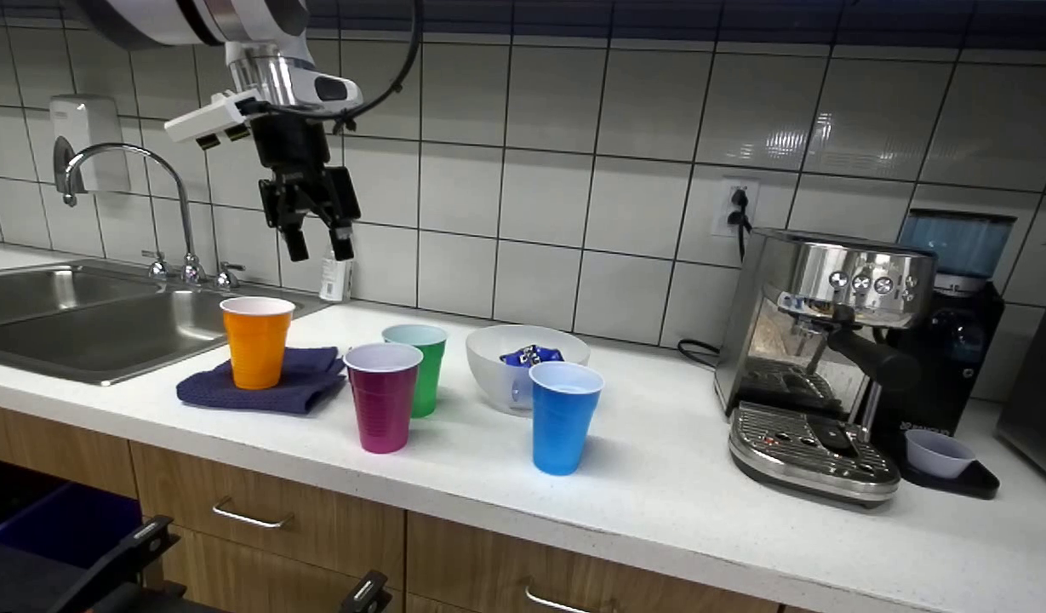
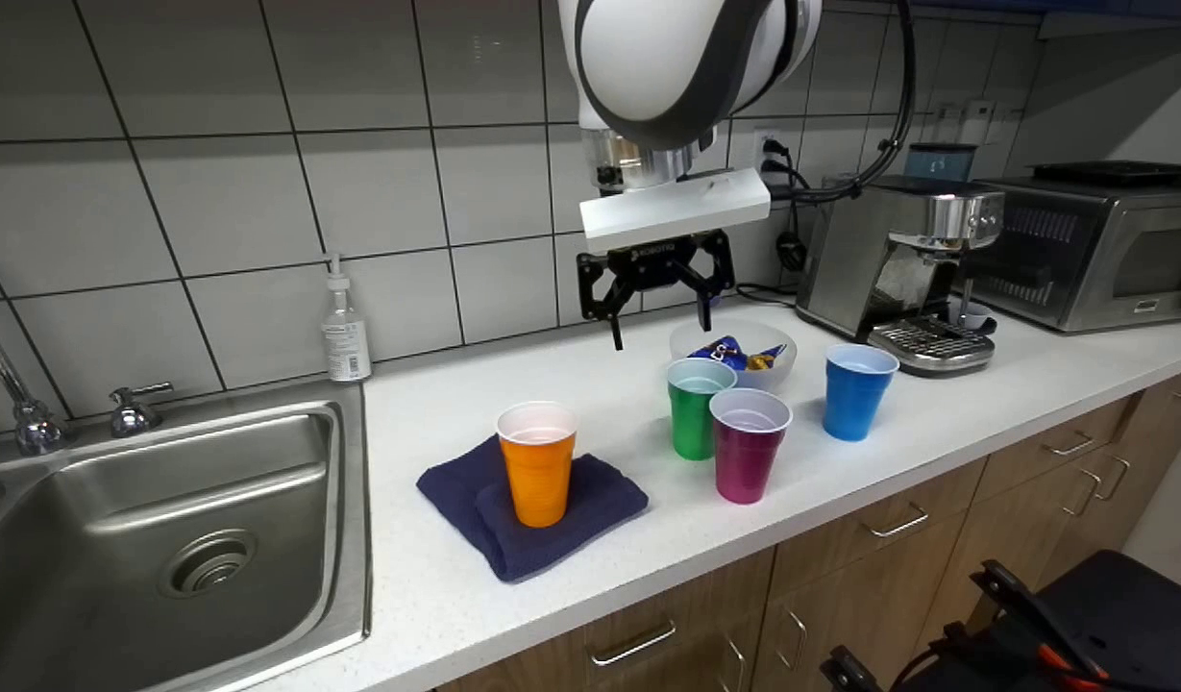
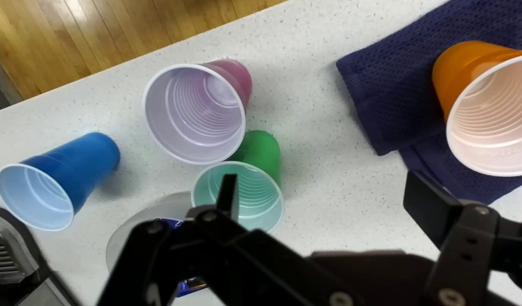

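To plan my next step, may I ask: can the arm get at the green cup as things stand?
Probably yes, from above: the jaws hang open and empty, and nothing covers the green cup. The purple cup close beside it might hinder one side.

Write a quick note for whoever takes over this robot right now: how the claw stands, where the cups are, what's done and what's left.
Claw: open, empty, above the counter, touching nothing.
Orange cup: upright on the folded navy towel.
Purple cup and green cup: upright on the counter, close together; whether they touch is unclear.
Blue cup: upright on the counter, partly in front of the bowl in an exterior view.
Done: orange cup is on the towel, the other three off it.
Left: no cup is gripped; any lift is still to be started.
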Robot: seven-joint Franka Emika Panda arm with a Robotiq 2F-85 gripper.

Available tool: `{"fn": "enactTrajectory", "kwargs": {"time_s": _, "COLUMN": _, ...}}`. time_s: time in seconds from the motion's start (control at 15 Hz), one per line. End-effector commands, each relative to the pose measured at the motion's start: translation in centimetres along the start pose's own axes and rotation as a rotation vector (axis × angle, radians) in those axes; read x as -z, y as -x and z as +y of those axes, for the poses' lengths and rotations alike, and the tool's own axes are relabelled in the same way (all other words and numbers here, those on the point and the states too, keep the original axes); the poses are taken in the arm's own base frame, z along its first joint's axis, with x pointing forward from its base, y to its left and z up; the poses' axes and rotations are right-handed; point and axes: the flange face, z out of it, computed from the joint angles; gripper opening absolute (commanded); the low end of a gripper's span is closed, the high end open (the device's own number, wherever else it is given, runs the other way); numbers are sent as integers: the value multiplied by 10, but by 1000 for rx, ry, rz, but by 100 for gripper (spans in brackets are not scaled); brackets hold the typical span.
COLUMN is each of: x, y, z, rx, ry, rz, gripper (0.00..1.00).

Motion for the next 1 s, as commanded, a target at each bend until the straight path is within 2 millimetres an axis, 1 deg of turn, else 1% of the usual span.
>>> {"fn": "enactTrajectory", "kwargs": {"time_s": 0.0, "x": -8, "y": -13, "z": 0, "rx": -4, "ry": -1, "rz": 14, "gripper": 100}}
{"fn": "enactTrajectory", "kwargs": {"time_s": 0.27, "x": -15, "y": -19, "z": 2, "rx": -17, "ry": -15, "rz": 19, "gripper": 100}}
{"fn": "enactTrajectory", "kwargs": {"time_s": 0.67, "x": -15, "y": -25, "z": 4, "rx": -28, "ry": -35, "rz": 31, "gripper": 100}}
{"fn": "enactTrajectory", "kwargs": {"time_s": 0.93, "x": -21, "y": -29, "z": 6, "rx": -23, "ry": -37, "rz": 32, "gripper": 100}}
